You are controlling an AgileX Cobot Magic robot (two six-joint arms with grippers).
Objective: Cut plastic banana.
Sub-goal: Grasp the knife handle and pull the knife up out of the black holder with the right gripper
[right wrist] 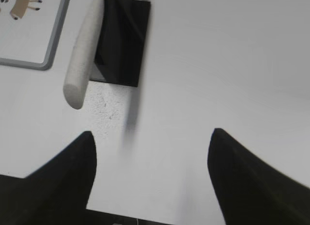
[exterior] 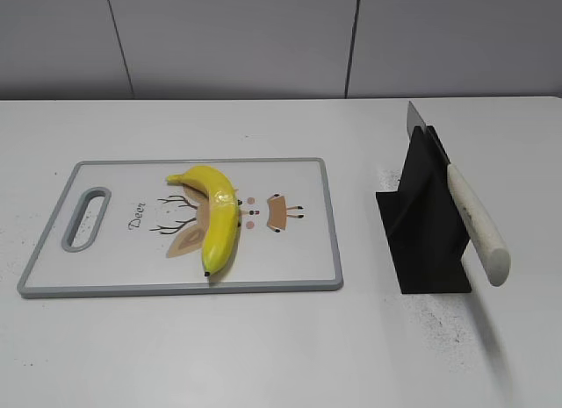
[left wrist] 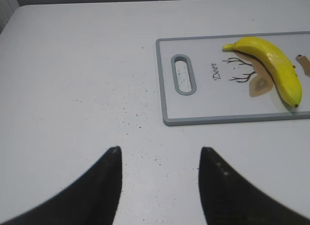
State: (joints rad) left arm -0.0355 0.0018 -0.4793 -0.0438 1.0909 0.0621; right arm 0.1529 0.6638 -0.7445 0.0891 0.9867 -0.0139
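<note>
The banana [exterior: 213,217] lies whole on the cutting board [exterior: 307,250], apart from both grippers. The left gripper [left wrist: 160,150] hangs wide open and empty over bare table [left wrist: 72,80]. The right gripper [right wrist: 151,134], also spread and empty, hovers near the knife [right wrist: 85,53] in its black stand [right wrist: 121,46].

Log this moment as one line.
banana on cutting board | knife in stand | left tool open | right tool open
</note>
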